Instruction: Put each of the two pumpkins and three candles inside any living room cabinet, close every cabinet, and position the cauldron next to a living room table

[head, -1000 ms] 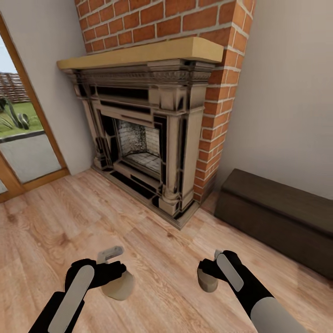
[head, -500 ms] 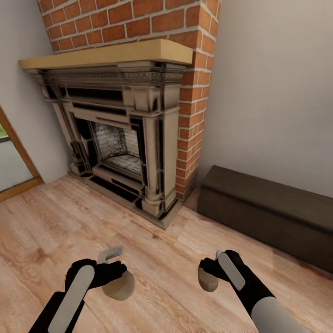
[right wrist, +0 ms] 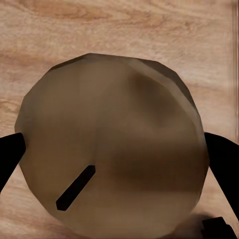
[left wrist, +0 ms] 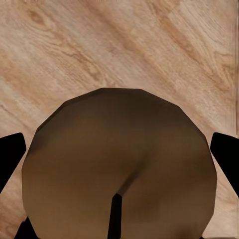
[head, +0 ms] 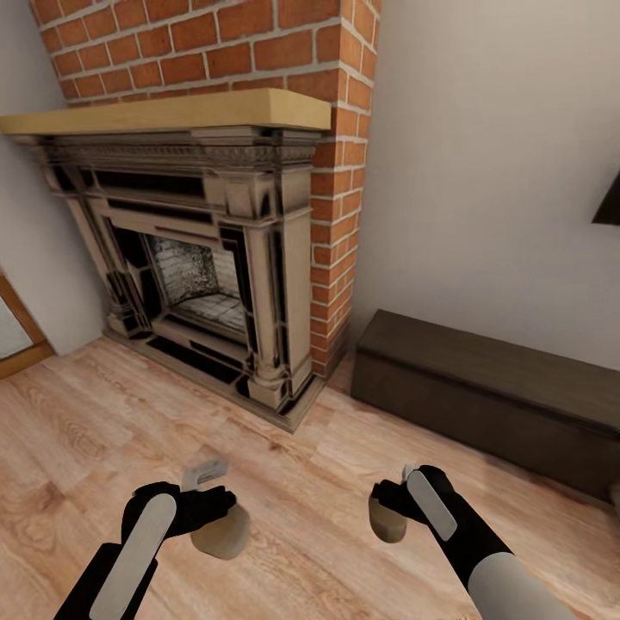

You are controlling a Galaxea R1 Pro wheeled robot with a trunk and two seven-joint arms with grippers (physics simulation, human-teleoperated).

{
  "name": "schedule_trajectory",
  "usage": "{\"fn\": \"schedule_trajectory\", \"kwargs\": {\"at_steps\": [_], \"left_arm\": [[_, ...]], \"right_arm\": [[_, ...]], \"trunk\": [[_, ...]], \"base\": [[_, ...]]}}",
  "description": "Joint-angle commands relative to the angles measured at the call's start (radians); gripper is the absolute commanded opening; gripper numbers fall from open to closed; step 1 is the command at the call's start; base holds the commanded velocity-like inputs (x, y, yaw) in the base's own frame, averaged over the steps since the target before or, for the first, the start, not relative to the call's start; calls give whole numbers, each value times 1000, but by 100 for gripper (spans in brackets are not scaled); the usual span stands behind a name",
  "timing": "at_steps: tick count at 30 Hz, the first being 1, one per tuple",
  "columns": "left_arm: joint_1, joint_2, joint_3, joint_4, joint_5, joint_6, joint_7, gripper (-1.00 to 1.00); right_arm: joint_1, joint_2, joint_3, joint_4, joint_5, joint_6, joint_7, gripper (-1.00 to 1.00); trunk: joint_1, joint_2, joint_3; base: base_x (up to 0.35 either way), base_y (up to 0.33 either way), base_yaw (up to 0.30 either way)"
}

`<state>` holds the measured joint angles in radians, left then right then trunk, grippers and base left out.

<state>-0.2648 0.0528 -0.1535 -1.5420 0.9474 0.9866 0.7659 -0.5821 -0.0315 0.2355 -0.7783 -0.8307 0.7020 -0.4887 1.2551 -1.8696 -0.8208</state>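
Both arms are held low and forward over the wood floor (head: 103, 413), forearms angled inward from the bottom corners of the head view, wrists roughly level with each other. The left gripper (head: 226, 508) is clamped on a candle (head: 221, 532), a squat beige cylinder hanging under the fingers with its short axis close to vertical; the left wrist view looks down on its round top, wick (left wrist: 115, 214) a thin dark sliver, black fingers (left wrist: 10, 157) touching both sides. The right gripper (head: 385, 506) is clamped on a second candle (head: 387, 522), also carried above the floor, tilted slightly, top face tipped toward the wrist camera as far as the render shows; its wick (right wrist: 74, 188) reads as a slanted dark bar and the fingers (right wrist: 221, 159) press the flanks. Ahead sits a brick fireplace (head: 207, 258) with a pale wood mantel (head: 172, 112). To the right, against the wall, is the long low dark-brown cabinet (head: 482, 387), front flush except for an open drawer just showing at the right border, well apart from both grippers.
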Motion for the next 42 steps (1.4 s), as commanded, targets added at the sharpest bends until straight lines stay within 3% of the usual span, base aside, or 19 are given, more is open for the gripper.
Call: {"fn": "schedule_trajectory", "kwargs": {"at_steps": [1,5,15,42], "left_arm": [[-1,1,-1,-1,9,1,10,-100],[-1,1,-1,-1,10,2,9,-100],[-1,1,-6,-1,11,2,6,-100],[-1,2,-34,-1,10,2,5,-100]], "right_arm": [[-1,-2,4,-1,-10,1,-11,-100],[-1,-1,-18,-1,-11,1,-11,-100],[-1,-1,-25,-1,-11,1,-10,-100],[-1,-1,-25,-1,-13,1,-10,-100]], "trunk": [[-4,7,2],[-19,35,15],[-58,105,46],[-58,105,46]], "base": [[0,0,-236],[0,0,-263],[0,0,-278],[0,0,-280]]}}
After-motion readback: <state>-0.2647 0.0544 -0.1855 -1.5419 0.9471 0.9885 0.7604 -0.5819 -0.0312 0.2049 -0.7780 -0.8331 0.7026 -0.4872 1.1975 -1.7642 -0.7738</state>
